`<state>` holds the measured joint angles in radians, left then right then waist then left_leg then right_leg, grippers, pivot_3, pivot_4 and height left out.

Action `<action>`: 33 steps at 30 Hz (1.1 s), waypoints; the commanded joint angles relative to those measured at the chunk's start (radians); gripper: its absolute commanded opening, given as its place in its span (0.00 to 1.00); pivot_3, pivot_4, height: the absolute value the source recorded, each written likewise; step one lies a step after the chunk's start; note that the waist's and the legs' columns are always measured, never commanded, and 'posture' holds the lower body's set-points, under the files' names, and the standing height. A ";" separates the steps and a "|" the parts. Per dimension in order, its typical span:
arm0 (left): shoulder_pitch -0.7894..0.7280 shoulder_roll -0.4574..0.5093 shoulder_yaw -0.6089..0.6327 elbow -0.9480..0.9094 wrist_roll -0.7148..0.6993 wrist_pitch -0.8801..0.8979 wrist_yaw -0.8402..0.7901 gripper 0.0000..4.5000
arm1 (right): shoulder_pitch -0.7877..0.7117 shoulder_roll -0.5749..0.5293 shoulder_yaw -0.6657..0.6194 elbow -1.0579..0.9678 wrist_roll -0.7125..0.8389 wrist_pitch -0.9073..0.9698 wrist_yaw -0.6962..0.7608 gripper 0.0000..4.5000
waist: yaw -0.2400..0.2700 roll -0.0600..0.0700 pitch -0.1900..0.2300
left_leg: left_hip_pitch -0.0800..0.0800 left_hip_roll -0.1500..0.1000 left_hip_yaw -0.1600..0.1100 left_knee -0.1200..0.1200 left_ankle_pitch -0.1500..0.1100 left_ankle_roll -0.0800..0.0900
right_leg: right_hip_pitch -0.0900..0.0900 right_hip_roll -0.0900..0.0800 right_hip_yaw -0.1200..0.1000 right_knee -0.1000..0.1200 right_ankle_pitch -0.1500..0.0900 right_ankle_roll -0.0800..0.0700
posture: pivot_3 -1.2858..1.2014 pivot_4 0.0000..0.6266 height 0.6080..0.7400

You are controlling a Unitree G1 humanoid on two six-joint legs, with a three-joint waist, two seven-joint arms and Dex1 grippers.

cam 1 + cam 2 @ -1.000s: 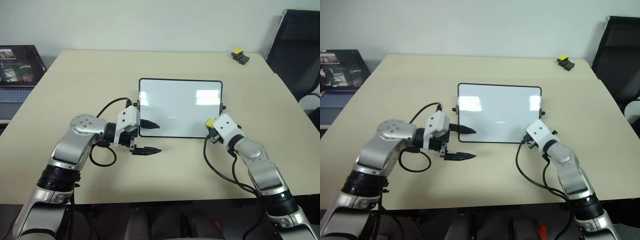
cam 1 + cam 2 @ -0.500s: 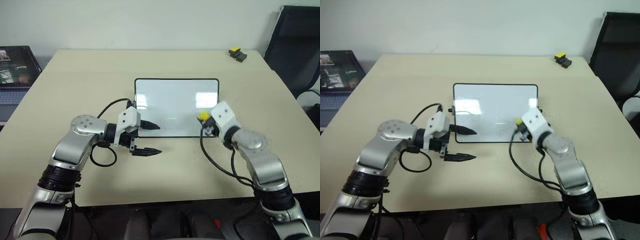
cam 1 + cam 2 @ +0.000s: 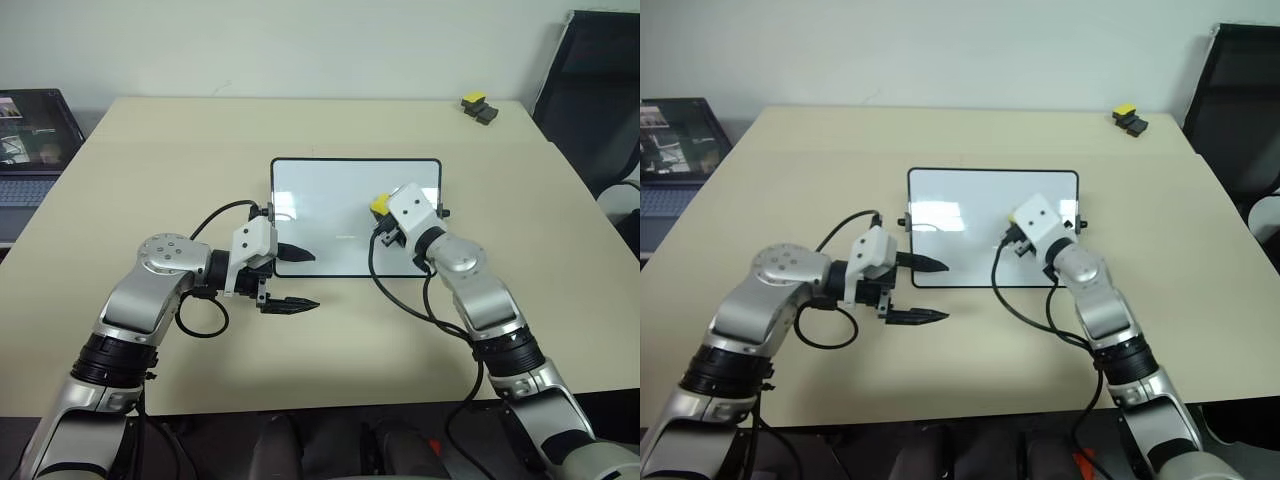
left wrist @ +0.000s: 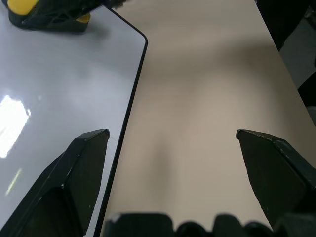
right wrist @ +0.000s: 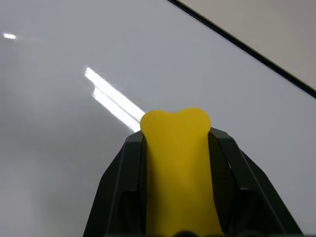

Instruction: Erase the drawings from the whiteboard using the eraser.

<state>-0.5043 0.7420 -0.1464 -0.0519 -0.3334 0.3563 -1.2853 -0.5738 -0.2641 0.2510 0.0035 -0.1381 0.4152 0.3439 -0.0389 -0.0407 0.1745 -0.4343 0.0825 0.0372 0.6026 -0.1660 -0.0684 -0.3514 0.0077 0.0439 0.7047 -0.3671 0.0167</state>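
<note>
1. The small bright yellow block eraser (image 5: 175,163) is clamped between the two black fingers of my right pincer (image 3: 383,212), its tip sticking out over the board.
2. Over the last second I have carried it from the board's near right corner up and inward; it now hangs over the right-centre of the surface. In the right wrist view I cannot tell whether it touches the board.
3. The glossy white rectangular whiteboard with the thin black frame (image 3: 330,200) lies flat in the middle of the beige table (image 3: 150,160). I can make out no black marker drawings on it, only glare from the lights.
4. My judgement: the scribbles look cleared, or are too faint to see, so this sweep may be a last check pass.
5. My left pincer (image 3: 292,278) has not shifted: it holds nothing, fingers spread wide, one finger over the board's near left corner, the other over bare table.
</note>
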 commanded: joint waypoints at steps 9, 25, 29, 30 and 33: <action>0.010 -0.001 0.030 -0.058 -0.018 0.004 0.033 1.00 | 0.090 0.064 0.044 -0.074 -0.008 -0.008 -0.008 0.29 | -0.002 0.000 0.000 | 0.002 0.000 -0.002 0.004 0.000 0.000 | 0.000 0.000 -0.001 0.009 -0.002 0.003 | 0.52 0.24 1.00; -0.005 -0.029 -0.001 -0.148 -0.061 0.013 0.018 1.00 | 0.436 -0.207 -0.406 -0.726 0.230 0.585 0.142 0.29 | 0.016 0.001 0.001 | -0.002 -0.001 -0.001 0.000 0.000 0.000 | 0.002 0.000 -0.003 -0.003 0.000 0.000 | 0.52 0.24 1.00; -0.010 -0.039 -0.011 -0.157 -0.070 0.020 0.015 1.00 | 0.524 -0.270 -0.507 -0.717 0.249 0.596 0.148 0.29 | 0.005 0.002 0.001 | -0.001 -0.001 0.000 0.000 0.000 0.000 | 0.002 -0.001 0.000 -0.004 0.000 0.001 | 0.52 0.24 1.00; -0.010 -0.042 -0.014 -0.159 -0.069 0.021 0.014 1.00 | 0.551 -0.286 -0.524 -0.711 0.253 0.588 0.152 0.29 | 0.003 0.002 0.001 | -0.001 -0.001 -0.001 0.000 0.000 0.000 | 0.002 0.000 0.000 -0.004 -0.001 0.002 | 0.52 0.24 1.00; -0.013 -0.046 -0.018 -0.153 -0.064 0.016 0.011 1.00 | 0.595 -0.304 -0.552 -0.696 0.264 0.571 0.155 0.29 | 0.004 0.002 0.001 | -0.001 -0.001 -0.001 -0.001 0.000 0.000 | 0.002 0.001 -0.001 -0.004 -0.002 0.004 | 0.52 0.24 1.00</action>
<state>-0.5041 0.6986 -0.1624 -0.1838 -0.3897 0.3834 -1.2710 0.0207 -0.5551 -0.2687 -0.6725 0.1051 1.0118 0.4953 -0.0350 -0.0388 0.1754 -0.4348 0.0814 0.0367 0.6009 -0.1661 -0.0685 -0.3490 0.0090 0.0431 0.7001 -0.3691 0.0203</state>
